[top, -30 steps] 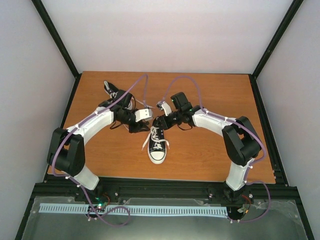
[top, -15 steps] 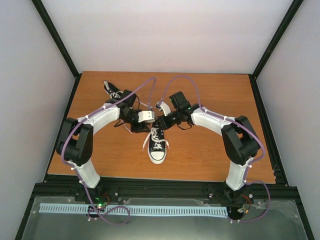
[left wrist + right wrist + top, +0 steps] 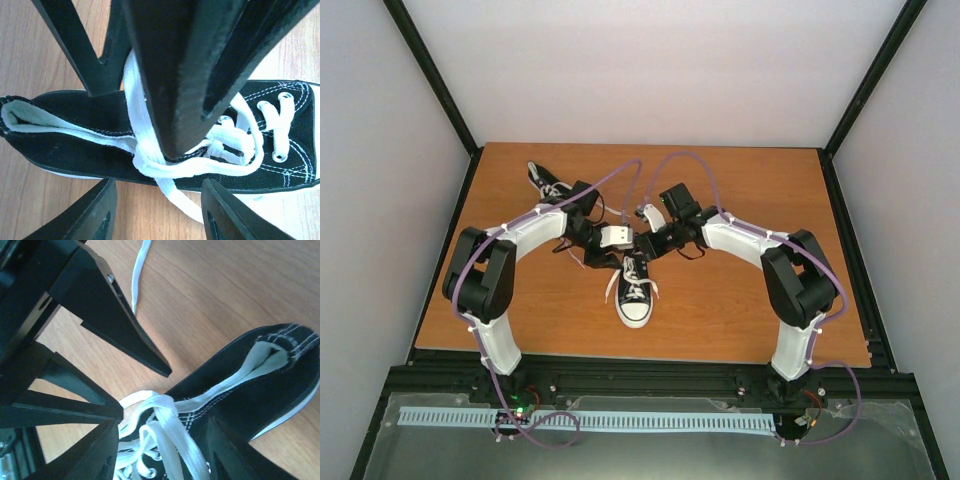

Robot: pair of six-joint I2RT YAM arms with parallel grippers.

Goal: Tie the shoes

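Note:
One black sneaker with a white toe cap lies mid-table, toe toward the near edge. Its white laces are crossed in a loose knot over the tongue, with ends trailing onto the wood. My left gripper and right gripper meet over the shoe's heel end. In the left wrist view the left gripper is open, with a lace strand running between its fingers. In the right wrist view the right gripper is open and straddles the crossed laces. The second sneaker lies at the back left.
The wooden table is framed by black rails and pale walls. A loose lace end lies on the wood beyond the shoe. Purple cables arc over both arms. The two grippers' fingers interleave closely above the shoe.
My left arm has lowered its gripper a little over the shoe's heel beside the right gripper. The right arm and the shoes have hardly moved.

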